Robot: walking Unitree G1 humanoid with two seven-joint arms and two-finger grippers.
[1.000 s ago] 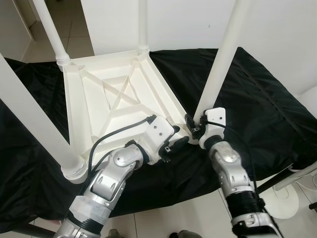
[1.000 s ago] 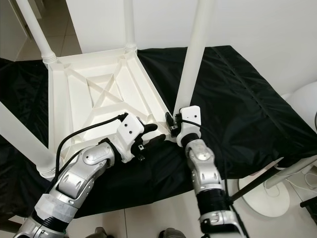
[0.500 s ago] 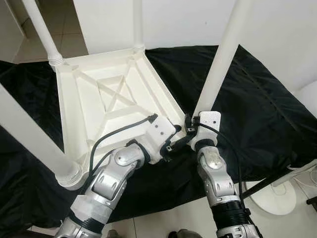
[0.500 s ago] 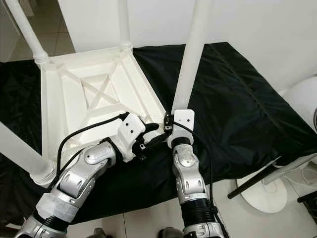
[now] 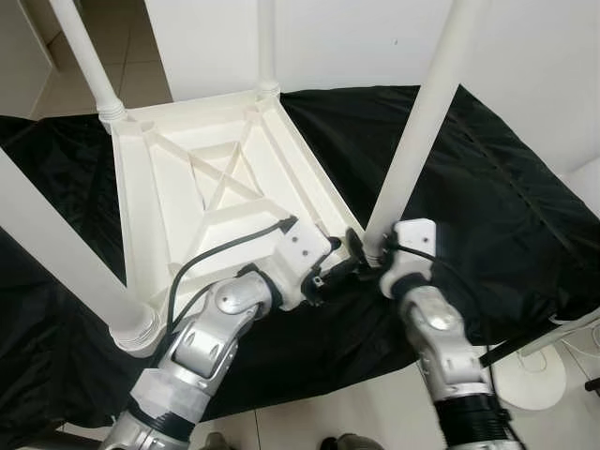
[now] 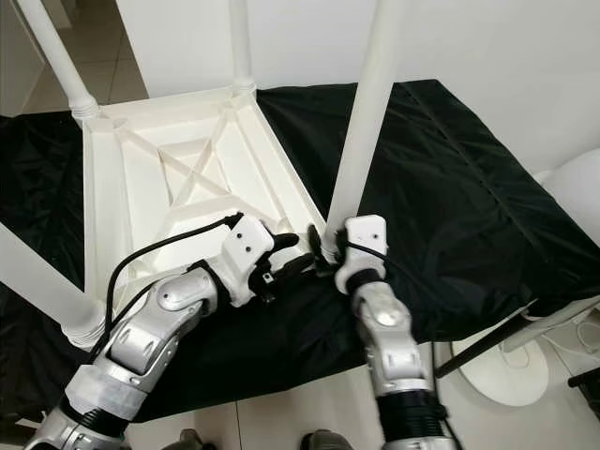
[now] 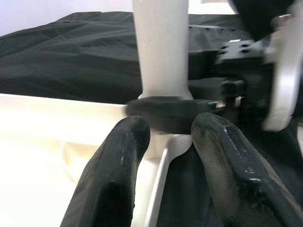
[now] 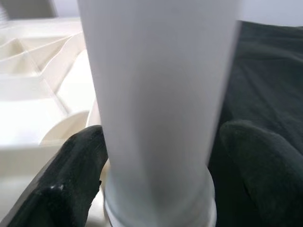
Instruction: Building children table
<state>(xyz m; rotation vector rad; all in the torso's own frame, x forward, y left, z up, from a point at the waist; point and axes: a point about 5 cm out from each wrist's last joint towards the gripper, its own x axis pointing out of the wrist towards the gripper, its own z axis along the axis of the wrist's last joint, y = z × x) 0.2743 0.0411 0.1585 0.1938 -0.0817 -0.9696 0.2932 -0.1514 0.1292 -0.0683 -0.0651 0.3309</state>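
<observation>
You've got the white children's table [image 5: 197, 187] lying upside down on the black cloth [image 5: 469, 178] that covers the desk, its ribbed underside facing up with a cross brace in the middle. Legs stand up from its corners: one at the far left [image 5: 89, 56], one at the far middle [image 5: 266, 42], one at the near left [image 5: 56, 253] and the near-right leg [image 5: 422, 122], which rises from the corner closest to both arms.

Your right gripper [image 5: 367, 251] is at the base of that near-right leg. In the right wrist view the leg [image 8: 158, 104] stands between the two black fingers [image 8: 75, 175], one on each side, both at or very near the leg just above its collar, so the fingers are grasping the leg or about to; you can't tell if contact is firm.

Your left gripper [image 5: 330, 272] is just beside the same corner, low against the table's edge. In the left wrist view its fingers [image 7: 113, 170] are spread apart, released, holding nothing, pointing at the leg's base [image 7: 161, 52] and the right gripper's finger wrapped around it.

White wall behind, tiled floor [image 5: 309, 417] below the desk edge, a white round base [image 5: 534, 375] on the floor at the right.
</observation>
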